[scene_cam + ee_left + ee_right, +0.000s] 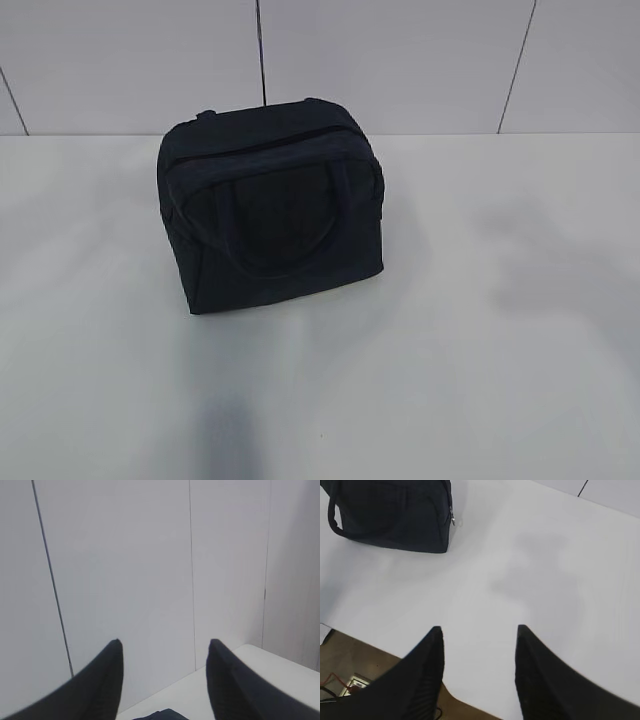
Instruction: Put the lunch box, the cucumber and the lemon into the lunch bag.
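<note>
lunch bag (270, 205) - boxy navy fabric | table (500, 380) - smooth white

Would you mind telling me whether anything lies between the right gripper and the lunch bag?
Nothing visible does. In the right wrist view only bare white table separates the open right gripper from the lunch bag, which looks zipped shut.

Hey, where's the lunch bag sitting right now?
In the exterior view the lunch bag stands on the white table, left of centre near the back wall; the right wrist view shows it at upper left.
</note>
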